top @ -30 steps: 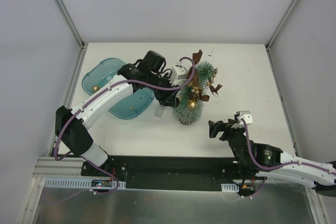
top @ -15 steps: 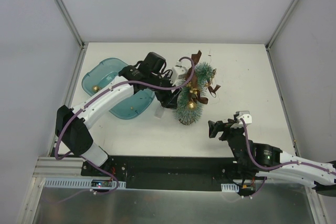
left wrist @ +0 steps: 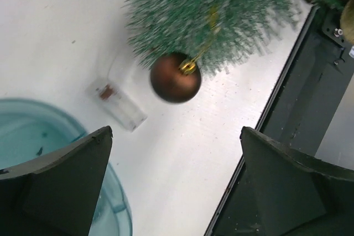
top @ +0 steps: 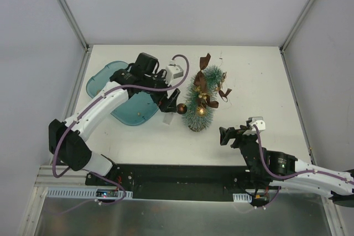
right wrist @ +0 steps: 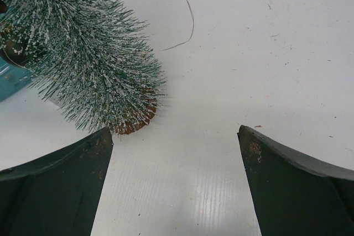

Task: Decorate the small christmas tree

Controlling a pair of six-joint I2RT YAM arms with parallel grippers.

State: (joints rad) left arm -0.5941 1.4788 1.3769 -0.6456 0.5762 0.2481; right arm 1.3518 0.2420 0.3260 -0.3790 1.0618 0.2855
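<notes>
The small christmas tree (top: 200,100) stands upright in the middle of the table (top: 260,81) with a brown ball (left wrist: 175,77) hanging by its own hook from a low branch, so I judge my left gripper (left wrist: 174,136), wide apart and empty beside it, supports nothing, while my right gripper (right wrist: 174,134) waits near, also wide and empty.

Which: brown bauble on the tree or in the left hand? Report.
On the tree: the brown bauble hangs by its gold hook from the small christmas tree; left hand open.
</notes>
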